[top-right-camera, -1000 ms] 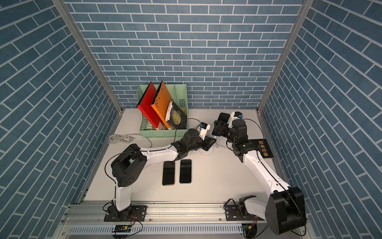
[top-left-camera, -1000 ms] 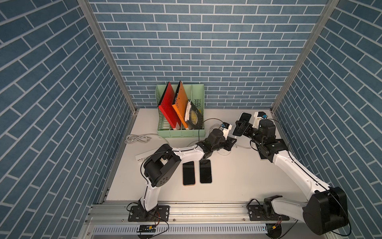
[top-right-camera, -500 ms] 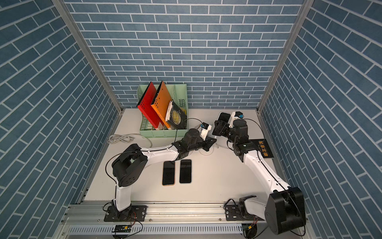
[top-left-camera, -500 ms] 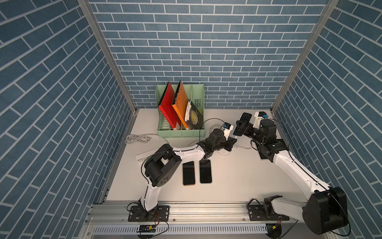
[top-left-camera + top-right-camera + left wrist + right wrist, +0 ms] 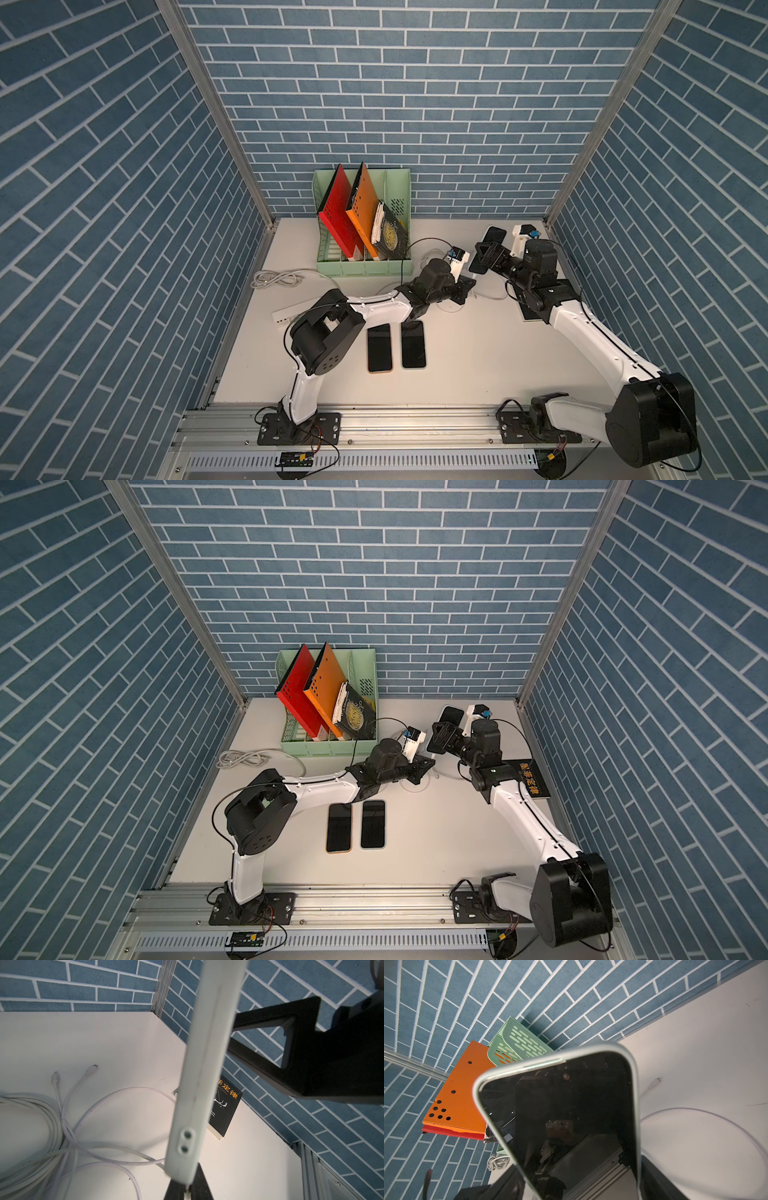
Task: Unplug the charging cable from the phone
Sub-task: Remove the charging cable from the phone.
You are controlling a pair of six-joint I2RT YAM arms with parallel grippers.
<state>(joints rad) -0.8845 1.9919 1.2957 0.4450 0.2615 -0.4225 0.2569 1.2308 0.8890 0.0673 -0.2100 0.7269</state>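
Hardly anything has shifted since a second ago: both arms sit where they sat, and only the left jaws have drawn the last bit together.

In both top views we see the phone lifted off the table near the back right corner, tilted with its screen upward. The right jaws are clamped across its width. We judge that this hold braces the phone while the other arm pulls. The left jaws sit just at its lower end, where the port should be. A spare phone and a second spare phone lie flat side by side, well apart from the work. A green file rack holds a red folder, an orange folder and a book whose gilt lettering is too small to read.

From the left wrist, the phone's pale edge runs up through the view. The left jaws are pressed together on a thin white piece, by our reading the plug, which is not yet out. The charging cable trails off over the table among other white loops. Behind it lies a black book with orange characters ending "定律".

From the right wrist, the dark screen fills the view, held upright before the orange folder, and we find no brand on it.
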